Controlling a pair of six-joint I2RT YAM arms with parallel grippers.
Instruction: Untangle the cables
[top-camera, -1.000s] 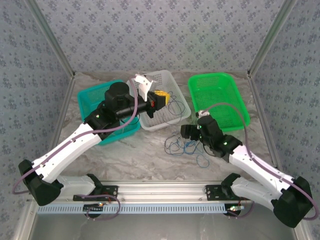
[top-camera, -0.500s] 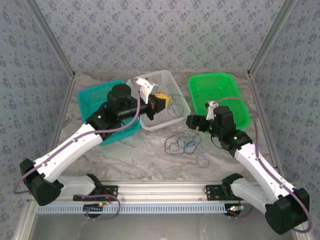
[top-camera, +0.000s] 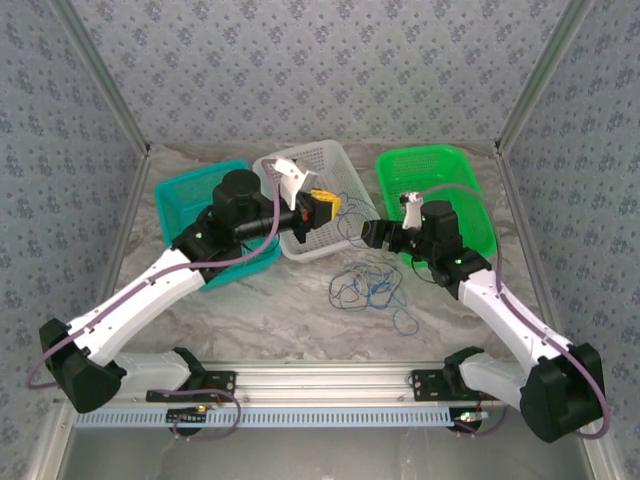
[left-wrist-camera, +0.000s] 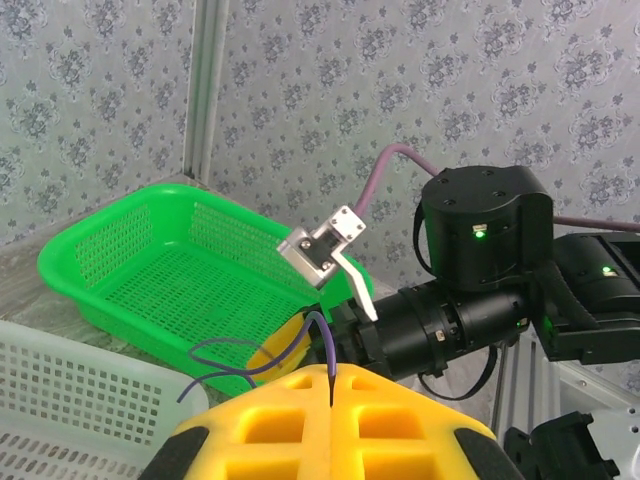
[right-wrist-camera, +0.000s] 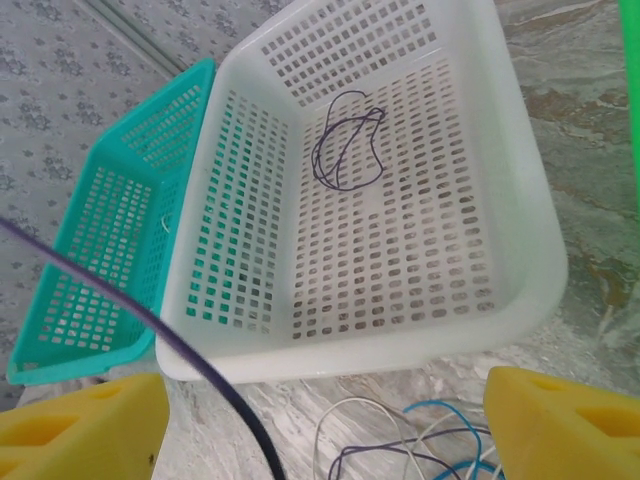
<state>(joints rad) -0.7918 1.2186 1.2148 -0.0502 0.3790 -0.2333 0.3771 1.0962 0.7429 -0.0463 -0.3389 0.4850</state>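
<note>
Two hands, likely mid-separation: left hand (top-camera: 322, 208) pinches a purple cable (left-wrist-camera: 255, 358); right hand (top-camera: 372, 236) gapes wide at the tangle's (top-camera: 368, 285) twelve o'clock. Next, probably: close the right hand while still high up.

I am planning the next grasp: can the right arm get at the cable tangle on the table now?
Probably yes. The right gripper stands open close to the cable tangle, with nothing between them; only one dark purple cable crosses close by and might get caught.

No readable text, no legible labels, brands, numbers or signs in any view
</note>
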